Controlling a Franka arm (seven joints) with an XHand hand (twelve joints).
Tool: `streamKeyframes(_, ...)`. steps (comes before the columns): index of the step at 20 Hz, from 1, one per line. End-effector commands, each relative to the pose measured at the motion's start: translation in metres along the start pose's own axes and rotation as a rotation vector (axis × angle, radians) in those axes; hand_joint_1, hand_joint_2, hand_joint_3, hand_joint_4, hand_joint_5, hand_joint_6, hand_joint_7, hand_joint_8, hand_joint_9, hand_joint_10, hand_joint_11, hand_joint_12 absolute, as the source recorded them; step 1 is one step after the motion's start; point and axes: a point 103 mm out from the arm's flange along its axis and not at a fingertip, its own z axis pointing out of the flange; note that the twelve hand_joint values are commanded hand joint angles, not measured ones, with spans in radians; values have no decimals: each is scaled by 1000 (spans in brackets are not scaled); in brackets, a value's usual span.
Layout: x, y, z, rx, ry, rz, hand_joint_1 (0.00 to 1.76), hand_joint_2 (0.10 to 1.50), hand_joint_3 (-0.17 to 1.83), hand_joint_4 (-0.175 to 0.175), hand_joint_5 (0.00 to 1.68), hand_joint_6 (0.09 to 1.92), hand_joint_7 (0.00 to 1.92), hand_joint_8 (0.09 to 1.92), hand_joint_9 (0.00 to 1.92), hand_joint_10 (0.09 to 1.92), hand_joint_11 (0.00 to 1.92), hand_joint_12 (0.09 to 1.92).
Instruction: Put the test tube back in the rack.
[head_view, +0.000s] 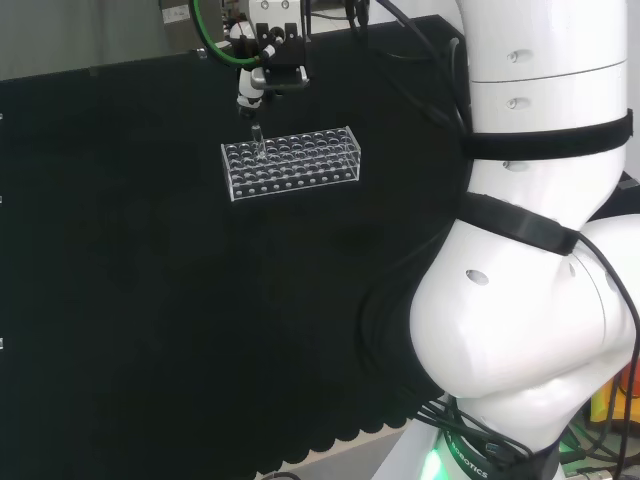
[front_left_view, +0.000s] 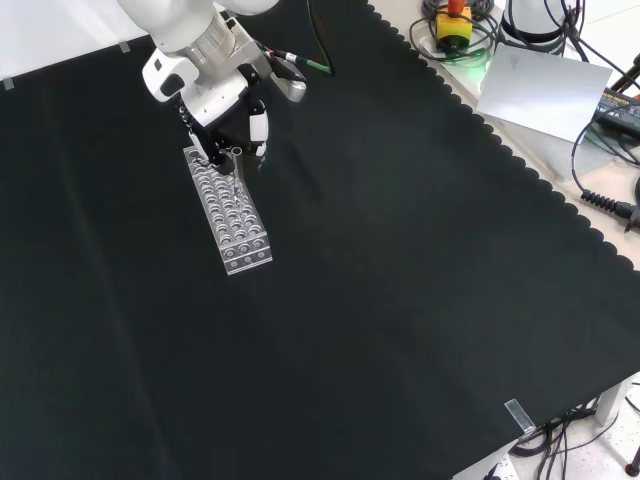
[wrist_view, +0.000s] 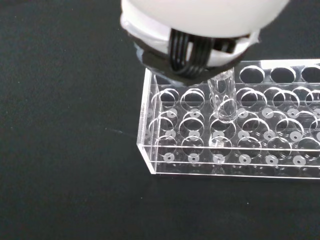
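Overhead, the hand (head_view: 262, 62) hung above the left end of the clear test tube rack (head_view: 305, 165) in the head view, fingers curled round a clear test tube (head_view: 256, 140) and pinching it near the top. Tube stood approx. upright, its lower end down at the rack's top plate, w/ the rest of it rising above the rack toward the fingers. Rack lay flat on the black-cloth tabletop (head_view: 120, 300), long side running left-right in that view.

Front view: same rack (front_left_view: 232, 220) ran lengthwise away from the camera, and the hand (front_left_view: 235, 120) sat over its far end, fingers pointing down at the holes there. Tube itself was faint but visible against the rack in this view.

Wrist view: test tube (wrist_view: 223, 97) came down from under the blurred white part of the hand (wrist_view: 200, 20) and its rounded tip was at a hole in the rack (wrist_view: 160, 160), a few holes in from the rack's short end. Tip looked to be at or just inside the hole's rim; couldn't tell whether it touched the lower plate. Holes round it showed nothing in them. Black cables ran across the underside of the hand just above the tube.
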Motion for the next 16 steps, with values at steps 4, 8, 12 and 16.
streamKeyframes(4,-2,-3,-3,-3,9,-6,1437,670,512,-175,1392,353,1839,249,1401,412,1255,913)
streamKeyframes(8,-2,-7,-3,5,11,-13,1437,670,512,-175,1392,354,1839,249,1401,413,1255,913)
streamKeyframes(12,-1,-9,-3,5,12,-17,1437,670,512,-175,1392,354,1839,249,1401,414,1254,913)
streamKeyframes(16,5,-14,0,7,12,-10,1437,670,513,-175,1391,355,1839,249,1400,414,1254,913)
